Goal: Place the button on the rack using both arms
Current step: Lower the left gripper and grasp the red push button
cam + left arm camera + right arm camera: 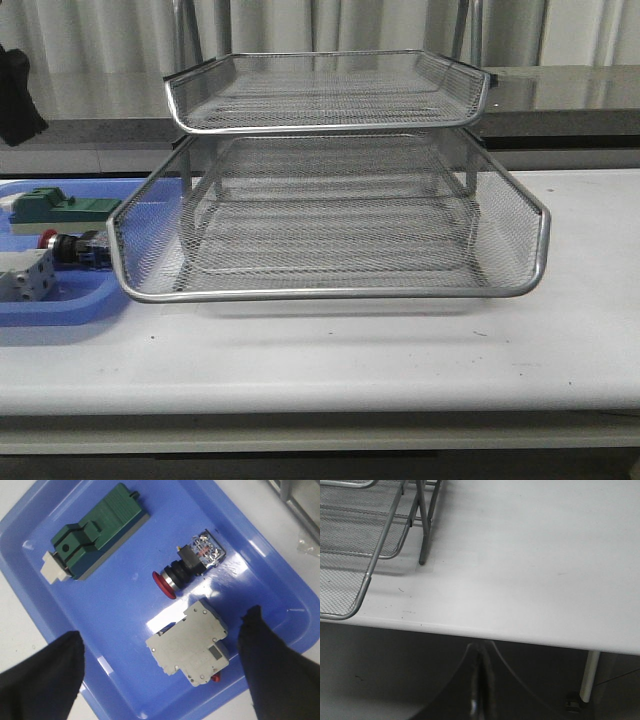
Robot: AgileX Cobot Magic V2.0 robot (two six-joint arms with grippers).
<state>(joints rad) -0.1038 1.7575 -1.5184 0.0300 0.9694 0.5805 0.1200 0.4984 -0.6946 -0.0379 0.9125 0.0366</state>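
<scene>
Left of the rack [330,200], the button [187,566] lies on its side in the blue tray [260,565]. The left hand [162,665] hovers above it, wide open and empty, clearly nearer. The right hand [479,690] is closed, empty, off the desk [530,555] edge.

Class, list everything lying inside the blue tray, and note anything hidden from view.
The blue tray holds three parts: the button, a green block and a white boxy part. In the front view the rack covers the tray's right end.
</scene>
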